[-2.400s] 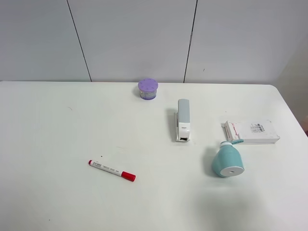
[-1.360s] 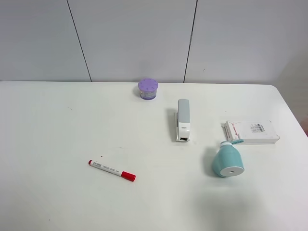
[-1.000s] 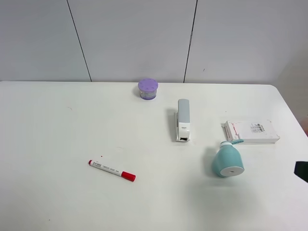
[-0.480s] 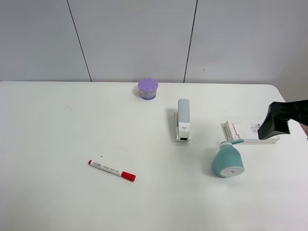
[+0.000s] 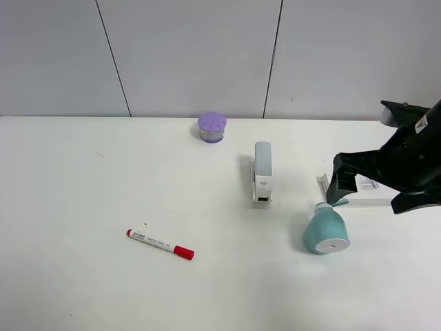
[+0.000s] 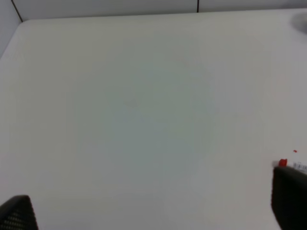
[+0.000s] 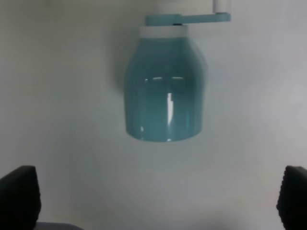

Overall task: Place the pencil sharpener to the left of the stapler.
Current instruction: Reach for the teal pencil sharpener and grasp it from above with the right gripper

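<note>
Exterior high: teal pencil sharpener (image 5: 326, 232) lies on its side on the tabletop (image 5: 83, 179), nearer the right edge than the stapler (image 5: 262, 172). The right hand (image 5: 342, 185) hangs by its crank end.
Right wrist: jaws spread wide, sharpener between them, untouched.
Left wrist: left hand (image 6: 153, 211) open; red marker (image 6: 288, 164) beside one jaw.

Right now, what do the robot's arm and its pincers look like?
The right arm is black and chunky, with angular shapes, a small white sticker near the top and a pale grey patch at its upper end. The right pincer is black too, with blocky tips. Of the left pincer only dark tips show, one with a fine dotted grip pattern.
</note>
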Controlling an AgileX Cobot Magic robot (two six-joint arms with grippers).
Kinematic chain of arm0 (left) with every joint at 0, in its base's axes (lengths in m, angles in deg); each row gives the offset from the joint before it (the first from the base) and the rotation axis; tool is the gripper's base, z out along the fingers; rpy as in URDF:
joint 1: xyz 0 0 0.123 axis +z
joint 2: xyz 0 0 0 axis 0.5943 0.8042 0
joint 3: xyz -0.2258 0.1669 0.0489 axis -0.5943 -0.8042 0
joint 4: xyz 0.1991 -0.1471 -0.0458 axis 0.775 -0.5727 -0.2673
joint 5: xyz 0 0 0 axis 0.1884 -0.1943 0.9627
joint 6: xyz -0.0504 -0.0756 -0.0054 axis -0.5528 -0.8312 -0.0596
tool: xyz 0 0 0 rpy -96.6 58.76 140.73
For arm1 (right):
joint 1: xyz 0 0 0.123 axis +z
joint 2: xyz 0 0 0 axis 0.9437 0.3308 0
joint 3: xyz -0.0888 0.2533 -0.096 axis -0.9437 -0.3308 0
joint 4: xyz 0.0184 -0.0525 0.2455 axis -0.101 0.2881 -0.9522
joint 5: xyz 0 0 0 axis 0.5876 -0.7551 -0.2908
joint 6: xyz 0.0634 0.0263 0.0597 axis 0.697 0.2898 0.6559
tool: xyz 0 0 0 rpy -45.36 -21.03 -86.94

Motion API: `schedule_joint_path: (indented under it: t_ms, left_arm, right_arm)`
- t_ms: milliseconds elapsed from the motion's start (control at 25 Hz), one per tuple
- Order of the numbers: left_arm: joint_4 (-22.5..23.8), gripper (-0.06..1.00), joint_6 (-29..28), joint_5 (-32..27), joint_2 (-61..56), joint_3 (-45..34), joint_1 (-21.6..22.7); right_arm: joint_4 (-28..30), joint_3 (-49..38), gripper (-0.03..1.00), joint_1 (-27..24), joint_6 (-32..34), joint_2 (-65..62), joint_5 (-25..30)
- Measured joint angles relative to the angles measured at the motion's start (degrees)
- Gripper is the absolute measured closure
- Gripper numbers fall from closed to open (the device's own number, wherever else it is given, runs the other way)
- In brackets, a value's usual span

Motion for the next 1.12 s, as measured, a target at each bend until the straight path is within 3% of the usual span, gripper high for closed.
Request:
schedule_joint_path:
  t_ms: [640, 880, 1120]
  left_arm:
    - [0.0, -0.04, 0.0, 0.0, 0.0, 0.0, 0.0]
    - [0.0, -0.04, -0.06, 0.0, 0.0, 0.0, 0.0]
    - [0.0, -0.04, -0.06, 0.0, 0.0, 0.0, 0.0]
  right_arm:
    - [1.54, 0.0, -0.02, 3.15, 0.91, 12.85, -7.65]
    - [2.31, -0.17, -0.02, 3.52, 0.91, 17.18, -7.9]
    - [4.18, -7.38, -0.02, 3.52, 0.98, 17.54, -15.21]
